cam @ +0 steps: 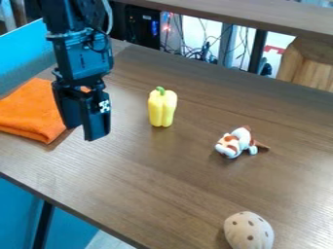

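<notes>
My gripper (pixel 84 131) hangs over the left part of the table, open and holding nothing. An orange folded cloth (pixel 27 112) lies at the left, partly behind the gripper. To the gripper's right, a yellow bell pepper (pixel 162 108) with a green stem stands upright. Farther right is a small white toy animal (pixel 236 142) with orange-brown patches, lying on the tabletop. A pale, egg-shaped object (pixel 248 231) with dark spots rests near the bottom edge of the view.
The brown wooden table (pixel 162 180) has its front edge running diagonally at the lower left. A raised wooden shelf (pixel 260 18) crosses the top, with cables (pixel 201 51) behind. A blue panel (pixel 27 56) borders the upper left.
</notes>
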Robot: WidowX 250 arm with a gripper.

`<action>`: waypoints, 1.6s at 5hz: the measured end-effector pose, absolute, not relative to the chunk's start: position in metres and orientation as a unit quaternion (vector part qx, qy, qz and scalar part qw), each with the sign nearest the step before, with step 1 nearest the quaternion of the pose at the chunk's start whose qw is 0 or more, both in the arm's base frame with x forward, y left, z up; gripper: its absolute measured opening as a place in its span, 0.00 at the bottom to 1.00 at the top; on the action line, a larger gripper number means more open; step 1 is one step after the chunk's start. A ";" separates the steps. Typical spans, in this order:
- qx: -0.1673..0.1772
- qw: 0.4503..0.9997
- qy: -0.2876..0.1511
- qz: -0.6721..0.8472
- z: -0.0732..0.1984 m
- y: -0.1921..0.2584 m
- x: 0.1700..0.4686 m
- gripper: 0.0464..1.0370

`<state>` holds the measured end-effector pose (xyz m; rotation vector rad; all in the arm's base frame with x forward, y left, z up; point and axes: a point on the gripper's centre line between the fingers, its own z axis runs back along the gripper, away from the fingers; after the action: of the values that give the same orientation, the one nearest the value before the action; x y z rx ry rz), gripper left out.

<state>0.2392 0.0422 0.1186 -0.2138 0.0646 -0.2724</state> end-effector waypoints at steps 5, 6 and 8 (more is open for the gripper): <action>0.018 0.997 0.072 -0.035 0.107 0.160 0.252 0.96; 0.025 0.997 0.067 0.003 0.096 0.190 0.260 0.96; 0.030 0.996 0.039 0.073 0.081 0.220 0.281 0.96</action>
<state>0.2807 0.2200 0.0807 0.0593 0.0778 0.1471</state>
